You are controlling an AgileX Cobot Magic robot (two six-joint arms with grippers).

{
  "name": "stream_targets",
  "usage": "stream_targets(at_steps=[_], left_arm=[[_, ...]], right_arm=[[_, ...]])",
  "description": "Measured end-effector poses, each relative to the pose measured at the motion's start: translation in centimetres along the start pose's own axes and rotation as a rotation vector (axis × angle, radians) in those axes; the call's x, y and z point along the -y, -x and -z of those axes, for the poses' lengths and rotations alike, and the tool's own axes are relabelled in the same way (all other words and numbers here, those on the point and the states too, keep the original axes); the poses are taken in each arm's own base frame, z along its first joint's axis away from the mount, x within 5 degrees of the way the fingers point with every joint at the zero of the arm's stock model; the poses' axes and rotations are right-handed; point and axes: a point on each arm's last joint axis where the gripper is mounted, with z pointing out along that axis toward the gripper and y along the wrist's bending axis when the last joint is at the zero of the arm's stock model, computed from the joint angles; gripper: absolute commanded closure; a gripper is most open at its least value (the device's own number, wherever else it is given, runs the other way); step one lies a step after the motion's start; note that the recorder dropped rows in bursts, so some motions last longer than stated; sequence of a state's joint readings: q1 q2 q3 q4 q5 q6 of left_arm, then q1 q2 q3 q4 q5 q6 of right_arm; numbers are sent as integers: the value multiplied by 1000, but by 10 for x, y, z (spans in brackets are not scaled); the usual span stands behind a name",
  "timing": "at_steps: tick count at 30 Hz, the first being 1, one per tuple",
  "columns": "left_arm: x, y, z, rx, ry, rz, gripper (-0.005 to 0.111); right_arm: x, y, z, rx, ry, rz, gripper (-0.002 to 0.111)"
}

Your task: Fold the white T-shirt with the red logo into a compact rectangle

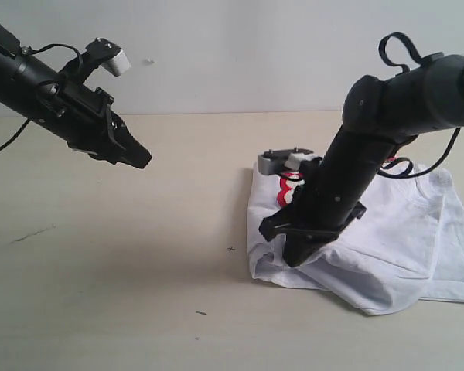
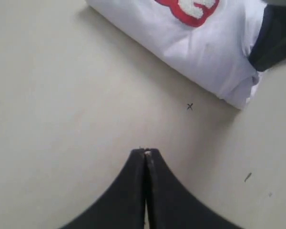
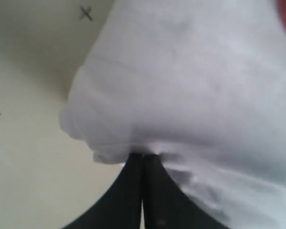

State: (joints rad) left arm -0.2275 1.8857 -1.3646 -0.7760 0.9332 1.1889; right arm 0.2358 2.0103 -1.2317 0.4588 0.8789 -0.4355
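Observation:
The white T-shirt [image 1: 390, 236] lies bunched and partly folded on the right of the table, also seen in the left wrist view [image 2: 205, 52] and filling the right wrist view [image 3: 195, 76]. Only a piece of the red logo [image 1: 288, 190] peeks out behind the right arm; its red outline shows too [image 2: 190, 10]. My right gripper [image 1: 294, 260] is pressed down at the shirt's front left corner, shut, with cloth puckered at its tips [image 3: 143, 155]. My left gripper [image 1: 143, 160] hangs high over the table's left, shut on nothing [image 2: 145, 151], well apart from the shirt.
The beige table [image 1: 124, 270] carries a small pen cross [image 1: 231, 249] just left of the shirt's corner, also visible from the wrists [image 2: 189, 106] [image 3: 86, 13]. A few dark scuffs [image 1: 200, 313] mark the front. A pale wall stands behind.

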Motion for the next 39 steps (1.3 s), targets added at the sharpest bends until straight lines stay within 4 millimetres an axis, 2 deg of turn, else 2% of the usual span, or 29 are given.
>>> stream_targets(at_steps=[5, 8, 11, 17, 21, 26, 33, 36, 39], left_arm=[[0, 0, 0, 2, -1, 2, 107], [0, 0, 0, 2, -1, 2, 107], [0, 0, 0, 5, -2, 4, 107], [1, 2, 2, 14, -1, 6, 107], [2, 2, 3, 16, -1, 6, 107], [1, 3, 3, 18, 3, 7, 107], [-1, 2, 3, 11, 22, 3, 107], [-1, 0, 3, -5, 32, 17, 107], [-1, -4, 2, -30, 41, 24, 107]], right_arm=[[-3, 13, 40, 216, -130, 31, 108], [5, 20, 49, 329, -234, -31, 108], [14, 26, 38, 360, -270, -82, 108], [36, 29, -18, 244, -277, -128, 108], [32, 44, -24, 225, -264, -113, 108], [4, 62, -37, 239, -232, -34, 108], [-59, 76, -58, 231, -113, 99, 108], [-75, 81, -63, 240, -84, 105, 108], [-83, 89, -63, 263, -55, 88, 108]])
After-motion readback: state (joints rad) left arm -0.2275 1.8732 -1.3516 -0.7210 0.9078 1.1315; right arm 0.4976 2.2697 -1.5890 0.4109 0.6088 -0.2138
